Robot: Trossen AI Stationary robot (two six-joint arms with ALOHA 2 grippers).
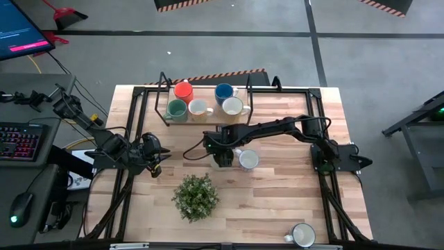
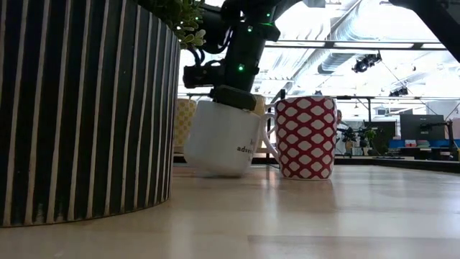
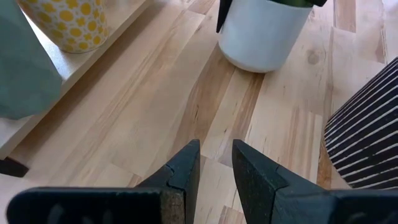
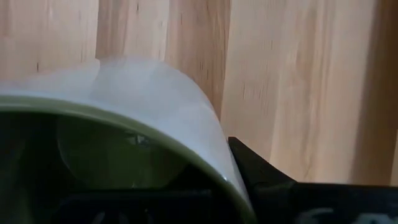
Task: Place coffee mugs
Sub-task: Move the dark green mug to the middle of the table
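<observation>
White ceramic sits clamped in the right gripper (image 1: 223,157): its fingers are pinched on the rim of a white mug (image 2: 221,138), one finger inside the olive-lined bowl, and the low view shows the mug tilted with one edge of its base on the table (image 1: 277,201) at mid-table. The rack (image 1: 161,104) lies straight toward the far edge from this mug, so the carry runs away from the potted plant (image 1: 196,196), which stands on the near side. The right arm reaches across from the right and is the one on the job; the left gripper (image 3: 216,163) hangs to the left with its fingers a little apart and nothing between them. Counting mugs in the overhead view: five on the rack (orange (image 1: 183,90), blue (image 1: 223,92), teal (image 1: 176,108) and two pale ones), the held one, a patterned mug (image 1: 248,160) just beside it on its right, and one more near the table's near right corner (image 1: 303,236), eight in all
</observation>
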